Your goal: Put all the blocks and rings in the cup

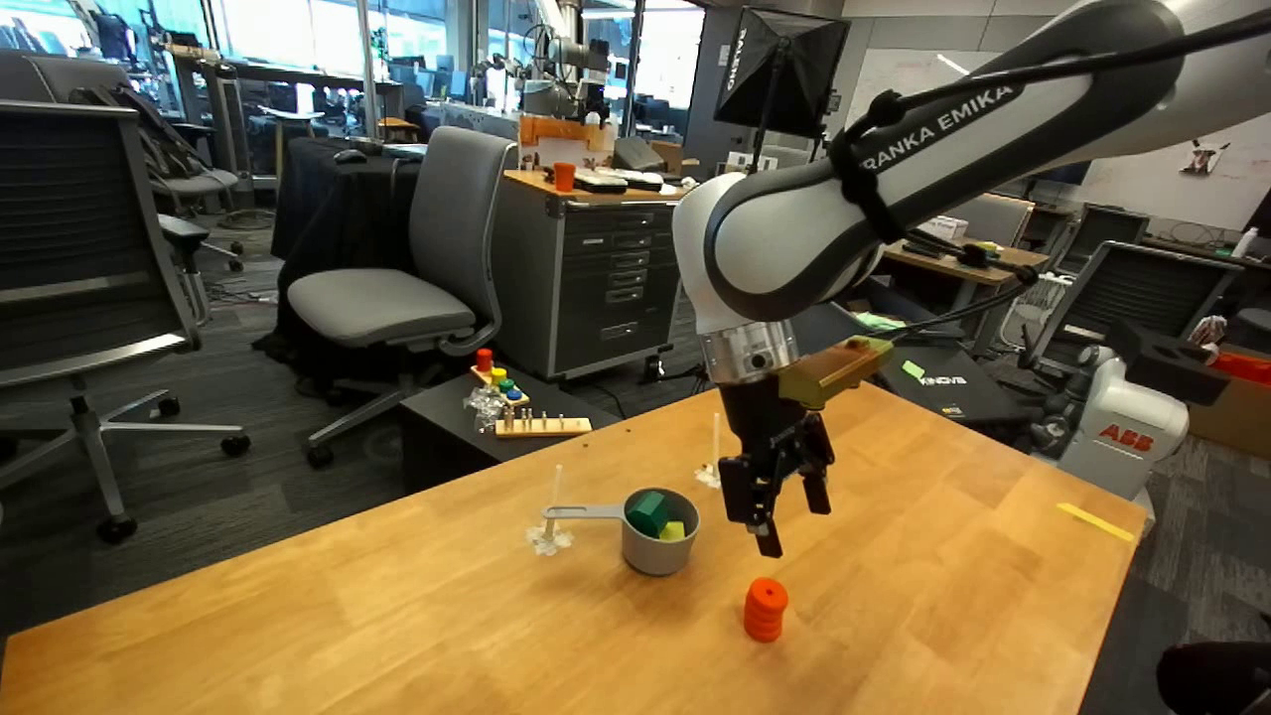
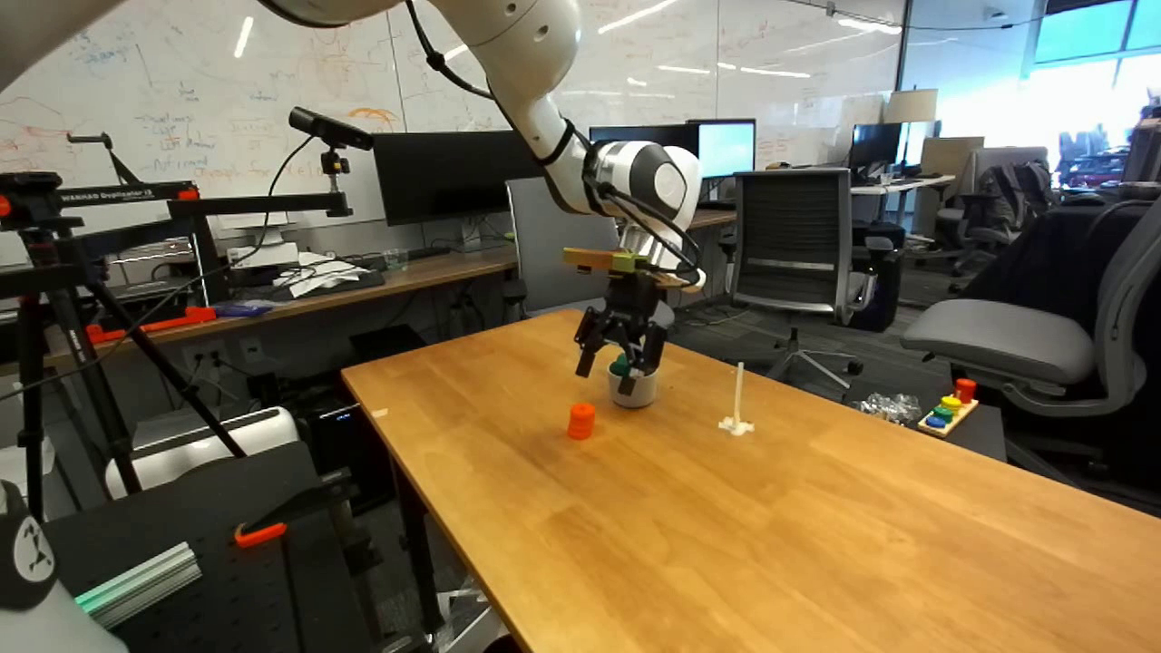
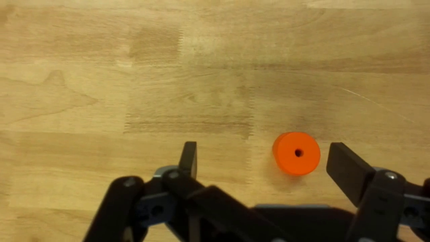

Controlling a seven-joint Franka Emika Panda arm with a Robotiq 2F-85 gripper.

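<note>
Above the table, my open gripper (image 1: pixel 792 524) points down with nothing held. Below it an orange ridged piece (image 1: pixel 766 610), looking like several stacked rings, stands upright on the wood. In the wrist view this orange piece (image 3: pixel 296 153) has a hole in its top and appears between the spread fingers, nearer the right fingertip (image 3: pixel 346 164). The grey cup (image 1: pixel 655 558) stands beside it, its handle sticking out sideways. Inside lie a green block (image 1: pixel 648 512) and a yellow piece (image 1: pixel 673 531); anything beneath them is hidden. Part of the cup (image 2: pixel 632 392) is behind my gripper in an exterior view.
Thin pale posts are taped upright to the table, one post (image 1: pixel 556 501) by the cup handle and another post (image 1: pixel 715 452) behind my gripper. A yellow strip (image 1: pixel 1095 521) lies near the table's edge. A low black side table holds a toy with coloured pegs (image 1: pixel 499 382).
</note>
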